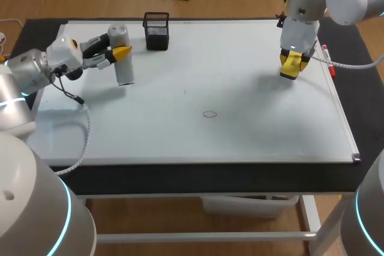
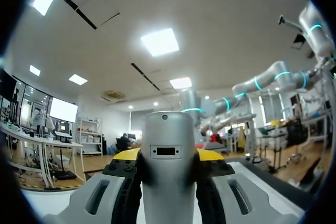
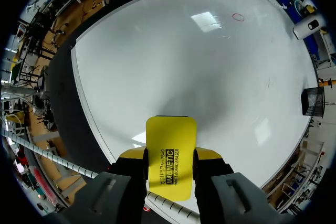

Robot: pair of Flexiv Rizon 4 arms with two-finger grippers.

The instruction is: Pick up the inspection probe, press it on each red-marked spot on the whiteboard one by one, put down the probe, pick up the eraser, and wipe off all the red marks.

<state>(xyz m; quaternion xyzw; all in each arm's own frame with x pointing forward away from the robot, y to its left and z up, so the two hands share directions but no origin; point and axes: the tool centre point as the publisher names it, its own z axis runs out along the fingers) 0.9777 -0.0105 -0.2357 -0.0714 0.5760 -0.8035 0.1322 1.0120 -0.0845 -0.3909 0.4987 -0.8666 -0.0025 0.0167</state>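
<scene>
Probe (image 2: 168, 182) grey w/ rounded top; eraser (image 3: 170, 140) yellow rect.

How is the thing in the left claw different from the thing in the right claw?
The probe is grey and round-topped; the eraser is yellow and flat. The probe stands upright near the black mesh holder; the eraser is at the right side of the whiteboard. Alike: the left gripper is shut on the probe, the right gripper on the eraser.
</scene>
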